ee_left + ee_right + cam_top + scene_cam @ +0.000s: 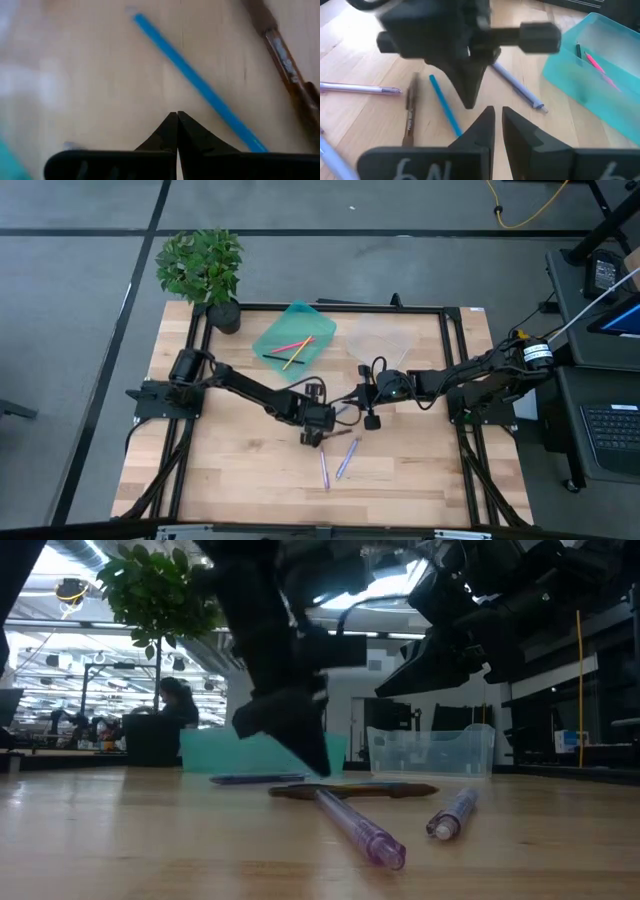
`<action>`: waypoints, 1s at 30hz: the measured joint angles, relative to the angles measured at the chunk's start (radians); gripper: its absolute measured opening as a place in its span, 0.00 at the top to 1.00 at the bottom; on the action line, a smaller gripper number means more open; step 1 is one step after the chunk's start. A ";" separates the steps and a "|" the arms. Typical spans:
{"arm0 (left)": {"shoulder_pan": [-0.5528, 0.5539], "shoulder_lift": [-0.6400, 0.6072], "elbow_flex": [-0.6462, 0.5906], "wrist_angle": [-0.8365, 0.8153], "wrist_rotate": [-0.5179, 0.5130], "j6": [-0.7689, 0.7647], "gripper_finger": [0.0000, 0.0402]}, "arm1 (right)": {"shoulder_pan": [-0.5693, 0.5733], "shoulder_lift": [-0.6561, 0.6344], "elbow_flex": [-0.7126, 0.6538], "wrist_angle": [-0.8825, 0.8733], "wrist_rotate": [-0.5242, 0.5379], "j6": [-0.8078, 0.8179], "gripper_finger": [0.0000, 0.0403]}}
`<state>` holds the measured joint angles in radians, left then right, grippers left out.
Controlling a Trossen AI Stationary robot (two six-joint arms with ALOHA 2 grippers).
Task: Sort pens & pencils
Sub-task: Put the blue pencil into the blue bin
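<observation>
On the wooden table [230, 480], the left gripper [177, 120], fingers pressed together and empty, hovers just beside the slim blue pen [200, 85]; the right gripper [497, 117], barely parted, waits opposite.

The counter [250, 480] was pale wood with a visible plank grain. A teal tray [293, 340] held pink and yellow sticks [290, 350], and the tray [378, 340] next to it was clear. A bright blue pencil [200, 87] lay beside a brown pen [410, 112]. Two lavender pens [335, 463] had translucent barrels. The black fingers [170, 132] matched the dark arms. The plant [200, 265] was green in a black pot.
</observation>
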<state>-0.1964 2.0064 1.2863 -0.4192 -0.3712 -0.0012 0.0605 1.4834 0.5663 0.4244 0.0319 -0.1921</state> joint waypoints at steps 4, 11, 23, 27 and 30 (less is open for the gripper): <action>-0.033 -0.005 0.070 -0.085 -0.126 0.038 1.00 | 0.001 0.000 0.000 0.000 0.000 0.004 0.91; -0.056 -0.009 0.197 -0.313 -0.306 -0.014 1.00 | 0.032 -0.012 0.000 -0.001 0.022 0.005 0.91; -0.070 -0.028 0.200 -0.204 -0.075 -0.015 1.00 | 0.134 -0.271 0.000 -0.333 0.138 0.106 0.91; -0.069 -0.028 0.200 -0.147 -0.015 -0.020 1.00 | 0.187 -0.313 0.000 -0.443 0.265 0.172 0.91; -0.069 -0.028 0.200 -0.106 0.014 -0.022 0.99 | 0.229 -0.321 0.000 -0.519 0.363 0.229 0.91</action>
<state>-0.2653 1.9785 1.4868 -0.5255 -0.3570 -0.0228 0.2891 1.1622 0.5659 -0.0944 0.3944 0.0370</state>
